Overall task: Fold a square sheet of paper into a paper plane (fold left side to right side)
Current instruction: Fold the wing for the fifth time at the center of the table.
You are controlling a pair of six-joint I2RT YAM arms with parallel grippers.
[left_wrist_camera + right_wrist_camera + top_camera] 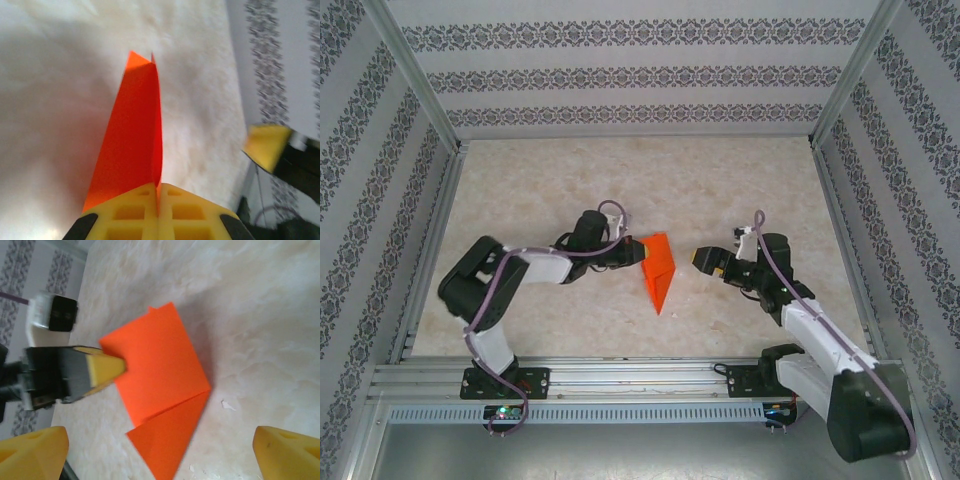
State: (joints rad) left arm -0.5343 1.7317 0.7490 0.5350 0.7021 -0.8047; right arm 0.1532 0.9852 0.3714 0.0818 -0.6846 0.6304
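The square sheet of paper (pixel 658 272), thin, bright orange-red and creased to a pointed wedge, is held up above mid-table and being pinched at its left edge.
The left gripper (pixel 636 254), black with yellow ribbed fingers (pixel 135 215), is clamping together on the paper's left border, evidently to bring the lifted paper over to the right gripper; the left wrist view is showing the pinched layer standing nearly on edge. The right gripper (pixel 704 260) is hovering just right of the paper, apart from it, its yellow fingers (pixel 35 450) spread wide and gripping nothing, judged ready to take hold of the lifted paper. The paper is showing crisp straight creases and a matte, unmarked face, its point aiming toward the arm bases. The pale marbled tabletop (pixel 570 190) is looking smooth, so the light sheet is likely to slide or buckle.
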